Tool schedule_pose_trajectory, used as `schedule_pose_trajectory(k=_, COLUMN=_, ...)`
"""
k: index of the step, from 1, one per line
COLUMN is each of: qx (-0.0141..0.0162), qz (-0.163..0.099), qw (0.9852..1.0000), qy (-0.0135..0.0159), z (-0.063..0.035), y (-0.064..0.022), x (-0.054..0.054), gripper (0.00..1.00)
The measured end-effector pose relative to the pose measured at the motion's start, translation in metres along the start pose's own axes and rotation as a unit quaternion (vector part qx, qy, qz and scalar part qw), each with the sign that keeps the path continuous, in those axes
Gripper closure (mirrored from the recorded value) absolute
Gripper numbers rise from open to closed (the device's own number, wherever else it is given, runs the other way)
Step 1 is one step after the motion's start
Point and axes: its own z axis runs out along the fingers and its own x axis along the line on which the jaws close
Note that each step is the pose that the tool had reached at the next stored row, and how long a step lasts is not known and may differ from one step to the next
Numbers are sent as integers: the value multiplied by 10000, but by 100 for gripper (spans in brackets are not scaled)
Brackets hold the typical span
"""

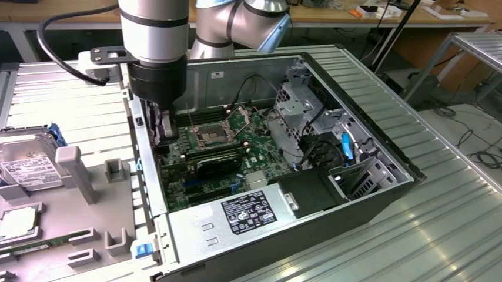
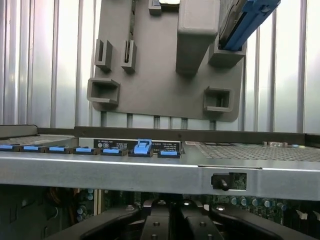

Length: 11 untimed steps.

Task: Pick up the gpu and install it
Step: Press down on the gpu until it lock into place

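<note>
End effector (image 1: pixel 163 132) shut inside computer case (image 1: pixel 377 194) — gpu (image 1: pixel 216 164) seated on motherboard

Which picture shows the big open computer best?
The exterior view: the whole open computer case lies there, with its green board and wires inside. The wrist view catches its metal edge and blue clips up close.

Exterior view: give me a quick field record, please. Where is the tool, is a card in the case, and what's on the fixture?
tool: shut, down inside the open computer case at its wall on the exterior view's left
gpu: black-faced card lying across the green motherboard, apart from the tool
fixture: grey tray beside the case, hard drive on it
</note>
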Motion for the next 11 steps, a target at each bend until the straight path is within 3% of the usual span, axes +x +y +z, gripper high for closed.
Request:
schedule_pose_trajectory(k=3, qx=63, qz=3, qw=10000, qy=4, z=4, y=-40, x=0, gripper=89)
schedule_pose_trajectory(k=4, qx=102, qz=3, qw=9999, qy=5, z=9, y=-71, x=0, gripper=89)
schedule_pose_trajectory(k=11, qx=97, qz=3, qw=9999, qy=33, z=8, y=-53, x=-1, gripper=89)
